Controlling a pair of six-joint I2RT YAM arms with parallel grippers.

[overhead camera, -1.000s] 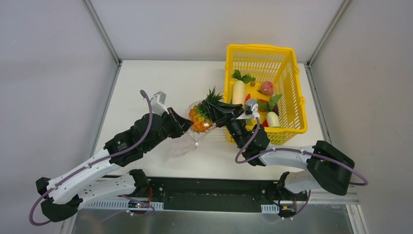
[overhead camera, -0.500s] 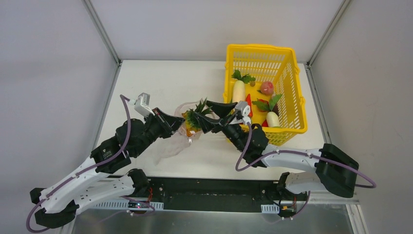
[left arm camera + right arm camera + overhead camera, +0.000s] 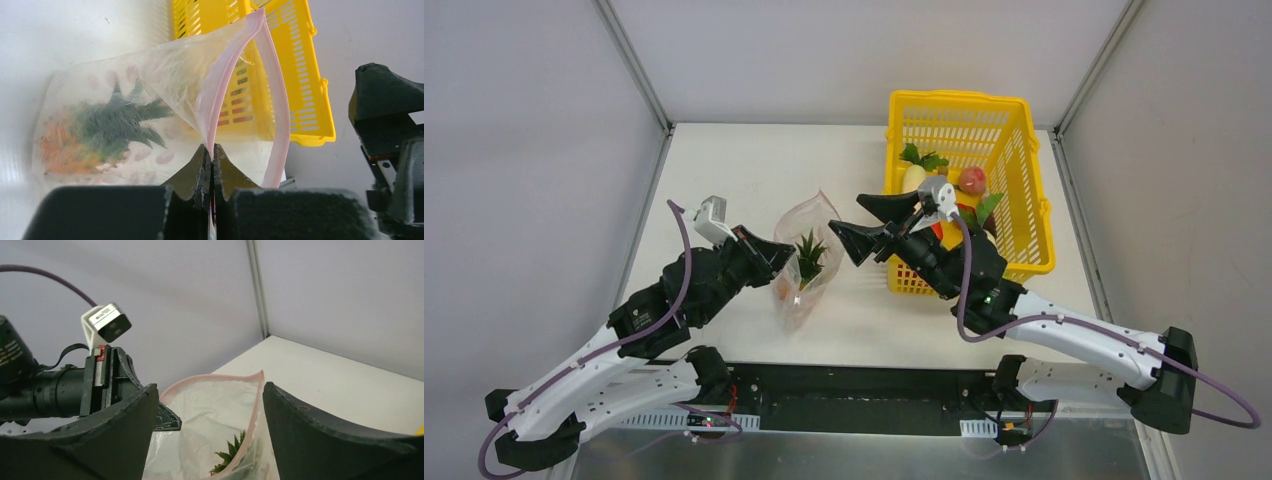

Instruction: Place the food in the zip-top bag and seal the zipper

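1. The table (image 3: 754,170) carried the yellow basket (image 3: 1014,130), which serves here as the reference for all positions.
2. The zip-top bag (image 3: 812,222) stood upright just left of the basket, clear of its wall, with its mouth held up and gaping.
3. The left gripper (image 3: 776,256) sat on the side of the bag away from the basket. Its jaws were pressed together on the bag's mouth edge, as the left wrist view confirmed (image 3: 212,156).
4. The right gripper (image 3: 845,216) hung between the bag and the basket's left wall. Its jaws were spread wide and held nothing, and they pointed at the bag mouth (image 3: 210,405).
5. A toy pineapple (image 3: 107,122) lay inside the bag, leaves uppermost.
6. The remaining food was inside the basket: a white radish (image 3: 911,177), partly hidden by the right wrist, and a round pink-red fruit (image 3: 972,180). Other pieces were hidden.
7. The zipper (image 3: 225,85) was unsealed, its pink strips parted into a loop.

Assessment: the next piece lay behind the right gripper, on its basket side, and the right arm was the nearer. The radish's long axis appeared to run far-to-near along the basket's left wall, so a grasp across that axis would probably suit.
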